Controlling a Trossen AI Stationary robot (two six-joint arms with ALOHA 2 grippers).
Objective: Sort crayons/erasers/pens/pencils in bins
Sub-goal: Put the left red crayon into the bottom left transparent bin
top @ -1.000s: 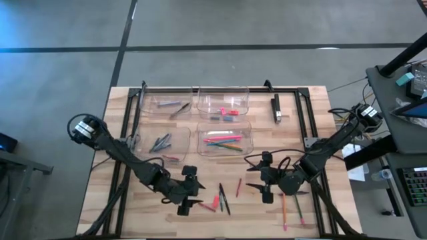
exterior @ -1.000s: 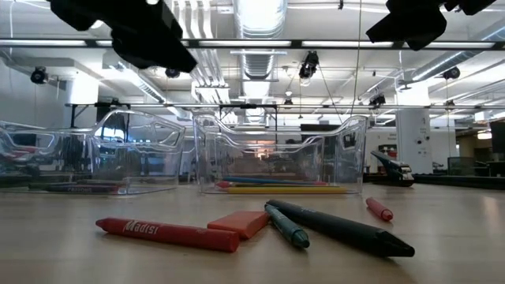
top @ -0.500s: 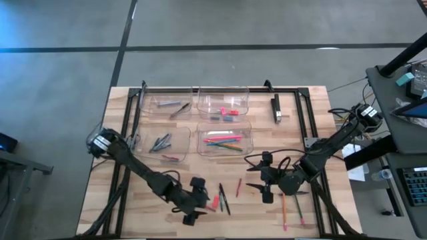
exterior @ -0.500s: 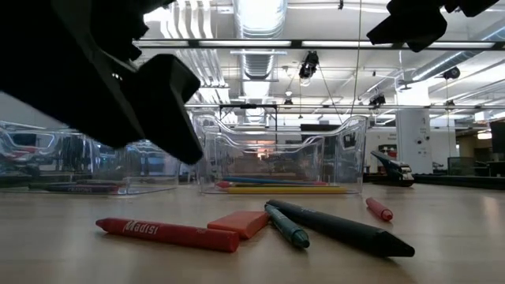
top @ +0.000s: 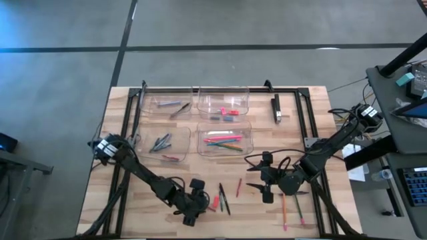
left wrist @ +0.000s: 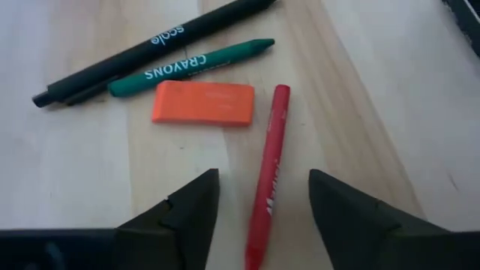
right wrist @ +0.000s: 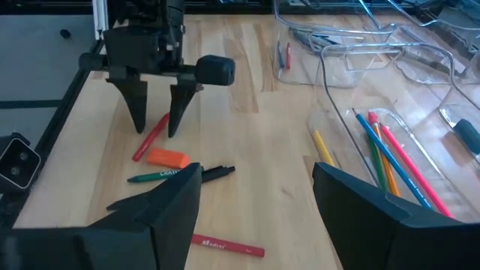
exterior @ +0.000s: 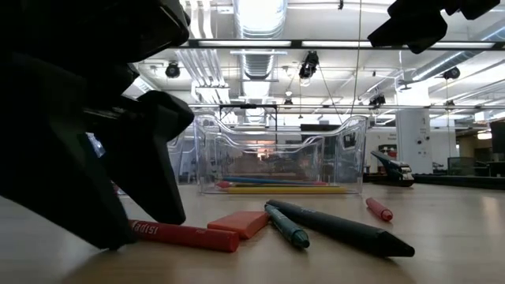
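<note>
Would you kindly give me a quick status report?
Left gripper open, down astride red crayon. Orange eraser close beside it. Right gripper open, waiting above the table.

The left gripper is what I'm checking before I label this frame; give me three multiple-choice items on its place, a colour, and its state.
1. Where is the left gripper?
A. over a bin
B. down at the table, fingers on either side of the red crayon
C. raised by the right gripper

2. What colour is the eraser beside that crayon?
A. blue
B. orange
C. white

3. The left gripper's fingers are:
A. shut on the crayon
B. open
C. shut on the black pen

Answers: 1 B, the left wrist view shows the crayon between the fingers. 2 B, the block is orange. 3 B, gaps show on both sides of the crayon.
</note>
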